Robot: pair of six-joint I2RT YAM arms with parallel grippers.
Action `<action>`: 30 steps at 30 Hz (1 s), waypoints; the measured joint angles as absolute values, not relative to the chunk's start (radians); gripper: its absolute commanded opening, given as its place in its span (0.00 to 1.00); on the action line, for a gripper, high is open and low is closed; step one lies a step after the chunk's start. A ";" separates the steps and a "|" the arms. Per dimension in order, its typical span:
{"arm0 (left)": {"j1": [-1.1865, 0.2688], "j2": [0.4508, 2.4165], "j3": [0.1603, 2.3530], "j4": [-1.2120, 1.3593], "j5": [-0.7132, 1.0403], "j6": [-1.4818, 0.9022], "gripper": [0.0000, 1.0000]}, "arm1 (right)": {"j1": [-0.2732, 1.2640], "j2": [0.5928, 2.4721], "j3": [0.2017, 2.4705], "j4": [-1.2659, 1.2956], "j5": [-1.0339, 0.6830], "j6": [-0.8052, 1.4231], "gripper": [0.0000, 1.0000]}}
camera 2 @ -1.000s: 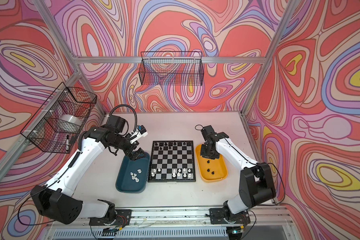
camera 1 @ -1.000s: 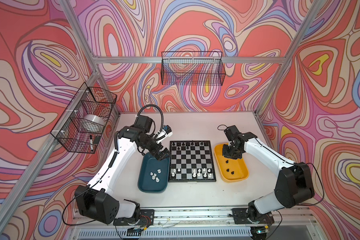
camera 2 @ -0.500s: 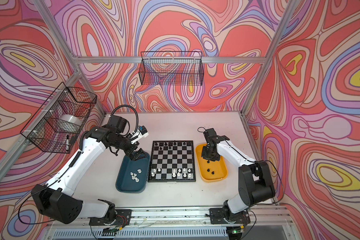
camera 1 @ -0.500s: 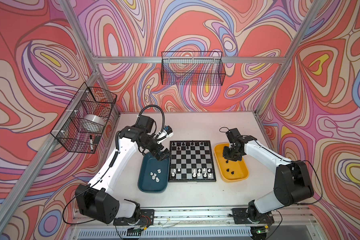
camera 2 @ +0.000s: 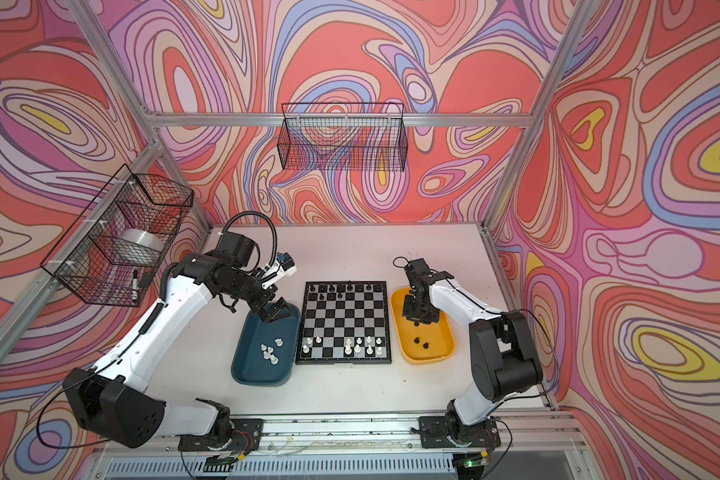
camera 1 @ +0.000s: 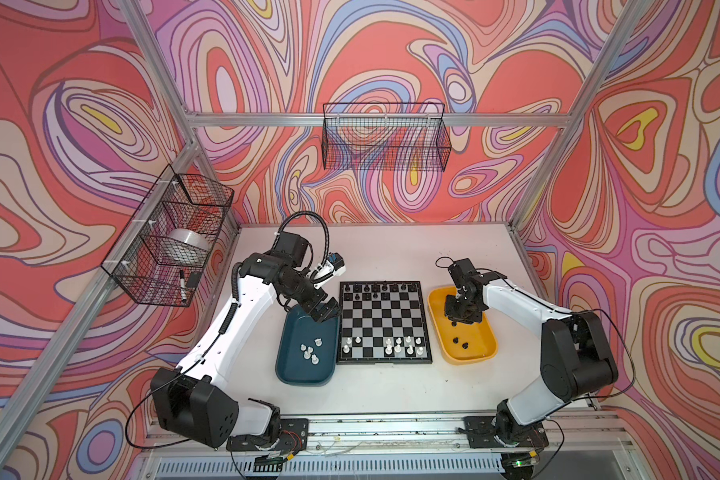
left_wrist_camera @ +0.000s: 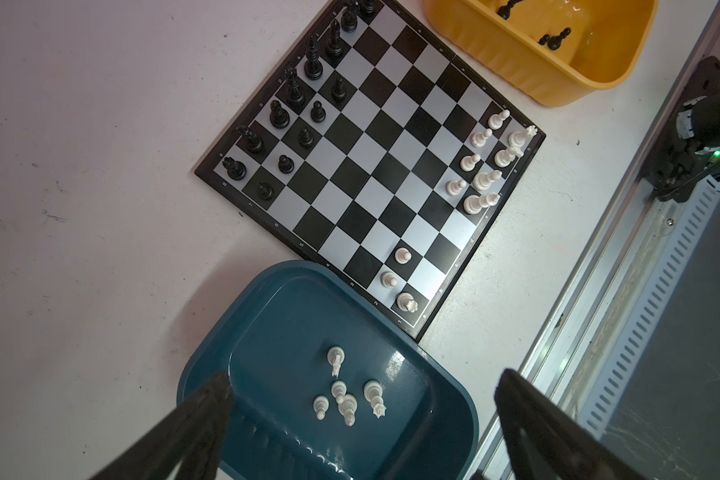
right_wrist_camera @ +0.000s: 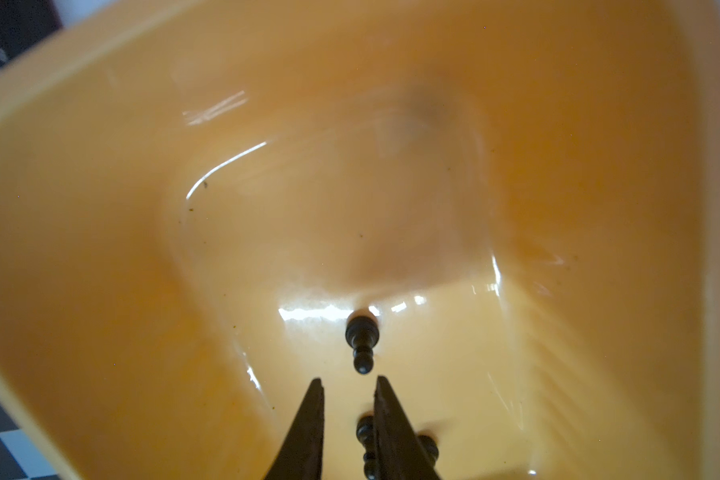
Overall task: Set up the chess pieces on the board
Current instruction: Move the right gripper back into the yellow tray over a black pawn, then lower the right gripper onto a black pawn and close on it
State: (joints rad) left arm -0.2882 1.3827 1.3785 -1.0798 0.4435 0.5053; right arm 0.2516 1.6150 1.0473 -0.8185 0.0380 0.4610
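The board (camera 1: 383, 324) (camera 2: 344, 320) (left_wrist_camera: 375, 158) lies mid-table, black chess pieces (camera 1: 375, 287) on its far rows and white ones (camera 1: 398, 345) on its near rows. Several white pieces (camera 1: 309, 353) (left_wrist_camera: 346, 399) lie in the teal tray (camera 1: 285, 361) (left_wrist_camera: 208, 361). My left gripper (camera 1: 325, 311) (left_wrist_camera: 362, 376) hangs open above that tray's far end, holding nothing. My right gripper (camera 1: 460, 318) (right_wrist_camera: 348, 379) is down inside the yellow tray (camera 1: 481, 353) (right_wrist_camera: 100, 208), jaws a narrow gap apart. A black pawn (right_wrist_camera: 362, 343) lies just beyond the tips. Another black piece (right_wrist_camera: 364, 436) shows beside one finger, ungripped.
A wire basket (camera 1: 171, 241) with a tape roll and a marker hangs on the left wall. Another wire basket (camera 1: 385, 137) hangs on the back wall. An aluminium rail (camera 1: 391, 428) runs along the table's front edge, where both arm bases stand.
My right gripper has sunk a little lower into the yellow tray. The left arm has hardly moved.
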 measured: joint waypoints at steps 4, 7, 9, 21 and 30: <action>-0.288 1.382 1.378 -1.080 0.441 0.505 0.99 | 0.248 1.642 1.047 -0.810 0.038 0.461 0.22; -0.288 1.380 1.374 -1.076 0.438 0.504 0.99 | 0.247 1.661 1.047 -0.799 0.038 0.461 0.22; -0.288 1.377 1.369 -1.074 0.434 0.504 0.99 | 0.247 1.666 1.047 -0.797 0.038 0.461 0.21; -0.288 1.374 1.365 -1.074 0.424 0.504 0.99 | 0.243 1.679 1.047 -0.791 0.046 0.451 0.16; -0.288 1.374 1.365 -1.074 0.424 0.501 0.99 | 0.243 1.690 1.045 -0.775 0.046 0.445 0.15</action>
State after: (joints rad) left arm -0.2882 1.3739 1.3655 -1.0740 0.4244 0.5007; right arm 0.2432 1.6897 1.0447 -0.7753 0.0460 0.4454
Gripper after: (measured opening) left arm 0.988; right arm 0.148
